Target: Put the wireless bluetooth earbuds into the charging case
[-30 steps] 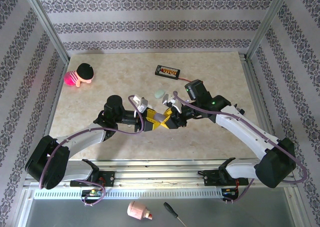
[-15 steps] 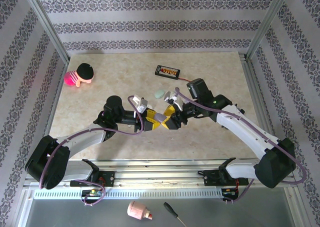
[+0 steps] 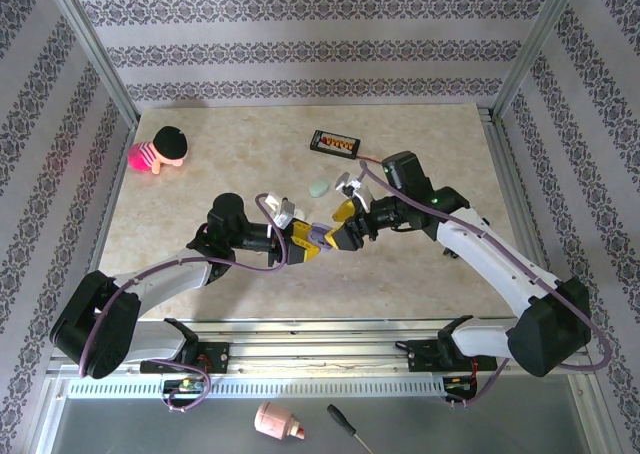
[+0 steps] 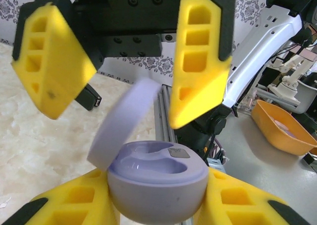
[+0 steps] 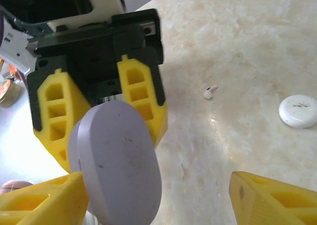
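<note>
Left wrist: left hand (image 4: 156,202) clamps the open charging case (image 4: 158,183), right hand (image 4: 119,113) gapes wide; right wrist: the earbud (image 5: 210,91) looks light and slick, so pinch its bulb.

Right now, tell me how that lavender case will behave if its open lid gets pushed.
The lavender case looks smooth and rounded, so it may twist or slip in the foam-padded left pincer. Its lid stands open, hinged at one edge, and will probably swing shut.

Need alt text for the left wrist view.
A pale lavender pebble-shaped plastic charging case, lid flipped open, sits gripped between the left gripper's yellow foam fingers. The right gripper's yellow fingers hang open above it, either side of the lid.
</note>
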Controlling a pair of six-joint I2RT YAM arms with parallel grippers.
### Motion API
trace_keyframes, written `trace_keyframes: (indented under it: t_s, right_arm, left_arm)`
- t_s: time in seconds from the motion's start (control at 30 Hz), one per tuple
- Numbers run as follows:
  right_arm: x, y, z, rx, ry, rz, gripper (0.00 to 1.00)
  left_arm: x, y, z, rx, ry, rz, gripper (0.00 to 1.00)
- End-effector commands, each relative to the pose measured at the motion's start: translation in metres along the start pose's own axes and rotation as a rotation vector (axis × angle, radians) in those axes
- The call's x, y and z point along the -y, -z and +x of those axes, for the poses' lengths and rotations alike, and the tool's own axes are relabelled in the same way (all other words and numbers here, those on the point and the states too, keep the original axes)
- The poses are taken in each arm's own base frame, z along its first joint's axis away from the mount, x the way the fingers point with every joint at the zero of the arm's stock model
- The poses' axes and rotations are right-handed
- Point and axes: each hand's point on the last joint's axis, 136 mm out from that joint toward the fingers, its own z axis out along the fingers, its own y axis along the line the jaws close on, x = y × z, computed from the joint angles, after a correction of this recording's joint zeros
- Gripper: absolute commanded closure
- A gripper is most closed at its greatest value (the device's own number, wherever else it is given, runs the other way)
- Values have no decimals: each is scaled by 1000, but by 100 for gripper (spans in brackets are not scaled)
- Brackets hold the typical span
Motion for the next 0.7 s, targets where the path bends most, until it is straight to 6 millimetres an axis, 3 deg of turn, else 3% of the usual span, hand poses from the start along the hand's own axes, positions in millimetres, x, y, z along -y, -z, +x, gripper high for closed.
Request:
trace_keyframes:
  t_s: [0.0, 0.1, 0.27, 0.4, 0.53, 0.67]
  right_arm:
    - [10, 5, -12, 44, -8, 55, 23]
    - [10, 11, -22, 86, 12, 66, 19]
    - [-10, 21, -29, 135, 90, 15, 12]
    - [-13, 38, -51, 238, 110, 35, 7]
    - [6, 65, -77, 377, 82, 151, 2]
    - [52, 99, -91, 500, -87, 360, 2]
  left_arm:
    - [8, 3, -9, 30, -78, 30, 65]
    - [6, 3, -12, 41, -84, 21, 65]
    - [-8, 3, -22, 78, -128, -23, 65]
    - [-25, 7, -36, 135, -158, -64, 65]
    - [-40, 13, -50, 190, -180, -94, 65]
    - [-51, 20, -64, 224, -219, -120, 65]
